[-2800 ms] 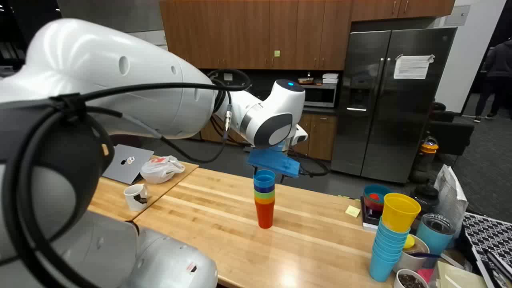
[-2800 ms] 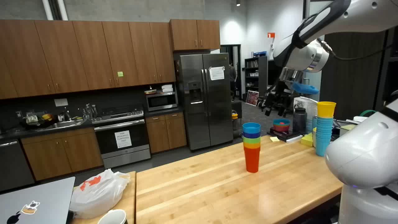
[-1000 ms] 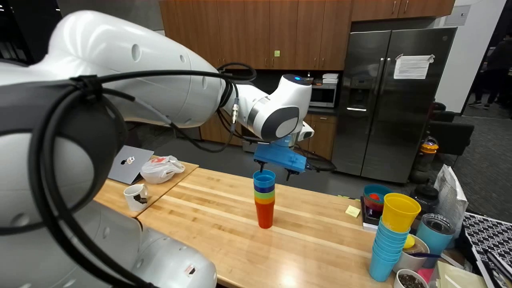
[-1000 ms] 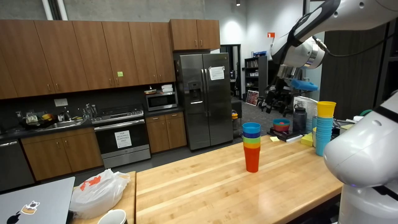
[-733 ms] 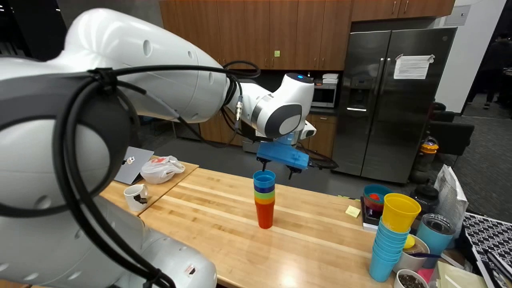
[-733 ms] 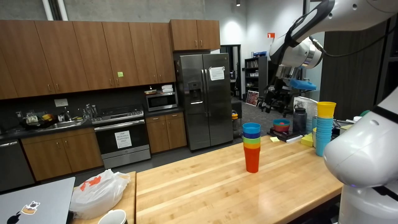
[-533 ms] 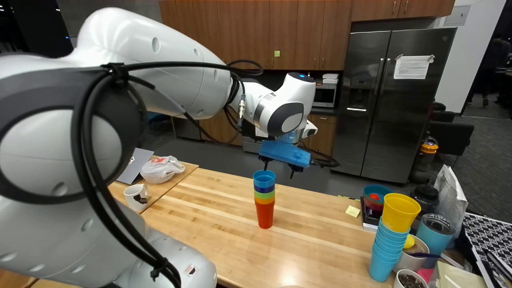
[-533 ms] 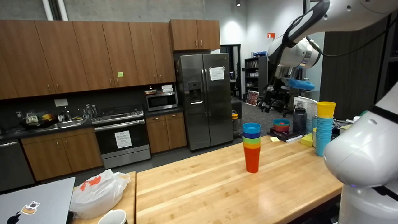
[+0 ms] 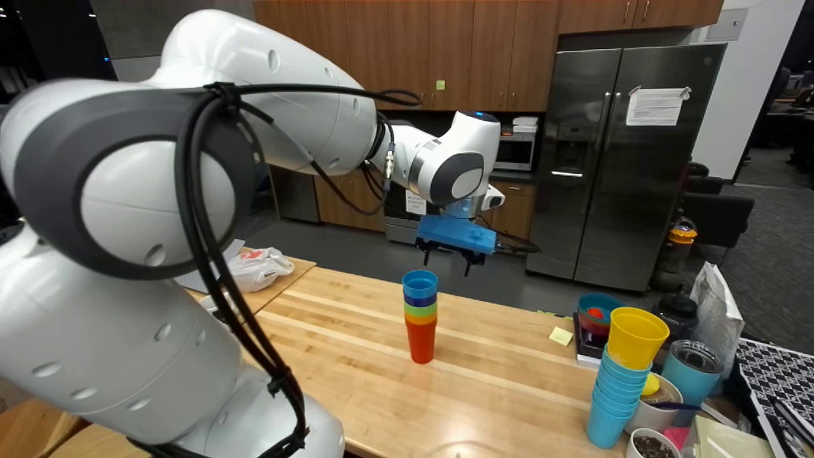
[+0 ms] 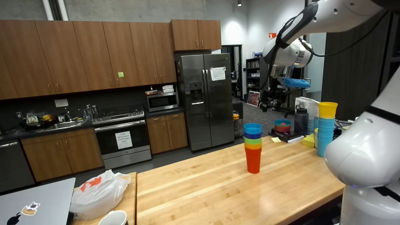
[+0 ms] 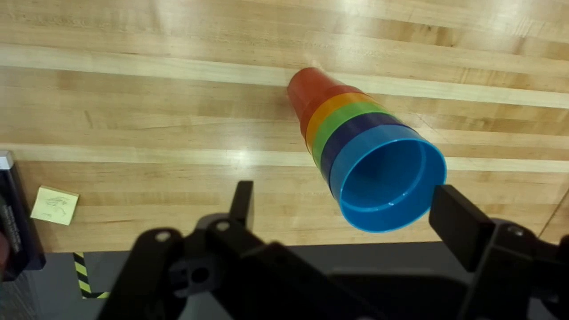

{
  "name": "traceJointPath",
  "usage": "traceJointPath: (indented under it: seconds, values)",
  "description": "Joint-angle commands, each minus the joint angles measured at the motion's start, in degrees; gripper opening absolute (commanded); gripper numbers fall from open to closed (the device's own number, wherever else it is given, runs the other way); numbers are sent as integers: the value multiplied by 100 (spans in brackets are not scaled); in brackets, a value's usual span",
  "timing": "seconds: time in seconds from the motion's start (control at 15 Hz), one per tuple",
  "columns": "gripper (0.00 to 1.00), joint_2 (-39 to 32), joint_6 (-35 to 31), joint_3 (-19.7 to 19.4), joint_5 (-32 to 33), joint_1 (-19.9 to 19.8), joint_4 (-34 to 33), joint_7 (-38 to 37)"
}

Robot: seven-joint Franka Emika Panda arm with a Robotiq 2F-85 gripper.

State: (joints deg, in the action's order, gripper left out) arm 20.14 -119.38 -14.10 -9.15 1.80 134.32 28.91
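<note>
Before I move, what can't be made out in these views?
Top blue cup, wrist view: a short stretch of its rim is behind a gripper finger.
Inner cups, all views: lower parts hidden by the cups around them.
Sticky note, wrist view: marks too small to read.
White bag, both exterior views: its plastic hides any contents.
Laptop, in an exterior view: cut off by the left and bottom edges.

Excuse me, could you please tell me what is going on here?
A robot arm has its gripper hanging open, higher than a stack of nested cups and near it but not touching, with nothing held. That stack stands upright on the wooden table, running from red at the bottom through orange, green and dark blue to bright blue on top. Elsewhere on the table, a yellow cup tops a separate light blue stack.
</note>
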Motion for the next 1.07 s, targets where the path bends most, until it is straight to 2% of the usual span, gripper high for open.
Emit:
traceJointPath:
  seconds: [0.0,1.0]
  values:
    - [100,-185,194,168,41,-112,-277,-30]
    - [100,-611,222,443,22,-117,-495,-91]
